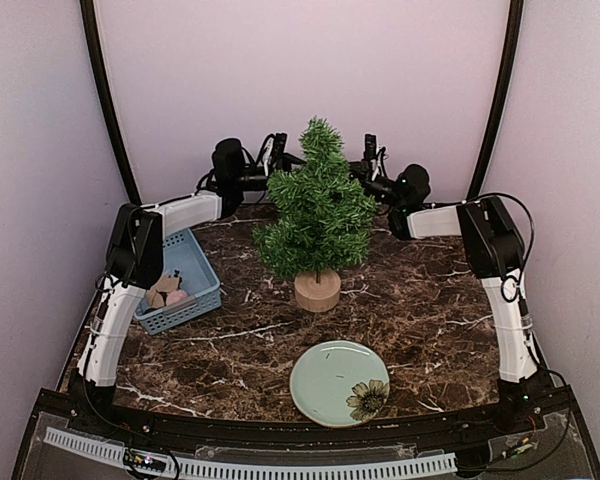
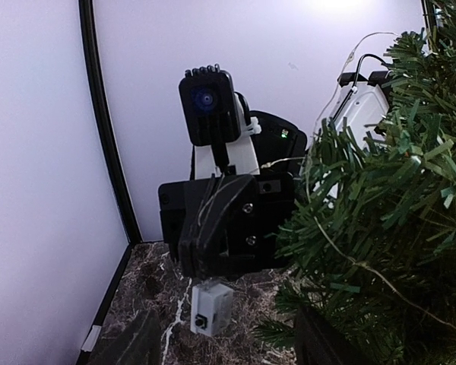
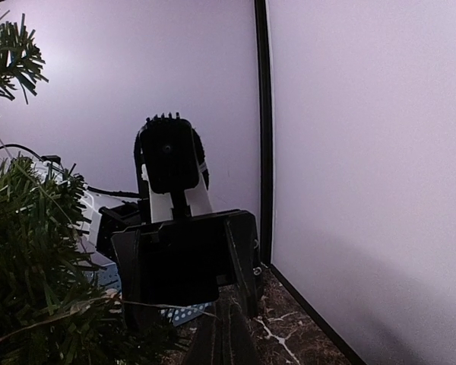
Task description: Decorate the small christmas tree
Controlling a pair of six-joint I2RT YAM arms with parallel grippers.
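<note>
The small christmas tree (image 1: pixel 320 215) stands mid-table on its light-wood stump (image 1: pixel 317 291). Both arms reach behind it and face each other. My right gripper (image 3: pixel 226 323) is shut on a thin light-string wire (image 3: pixel 159 304) that runs off into the branches (image 3: pixel 30 251). In the left wrist view that right gripper (image 2: pixel 205 262) points toward the camera, and a small white battery box (image 2: pixel 210 308) hangs just under its fingertips. The wire (image 2: pixel 365 266) crosses the tree (image 2: pixel 387 213). My left gripper (image 2: pixel 223 309) is open; the box shows in the gap between its fingers (image 2: pixel 137 342), untouched.
A blue perforated basket (image 1: pixel 208 283) with a few brown and pink ornaments sits at the left. A pale green plate (image 1: pixel 325 385) with a flower print lies at the front centre. The back wall and black frame posts stand close behind both grippers (image 1: pixel 277 150), (image 1: pixel 370 150).
</note>
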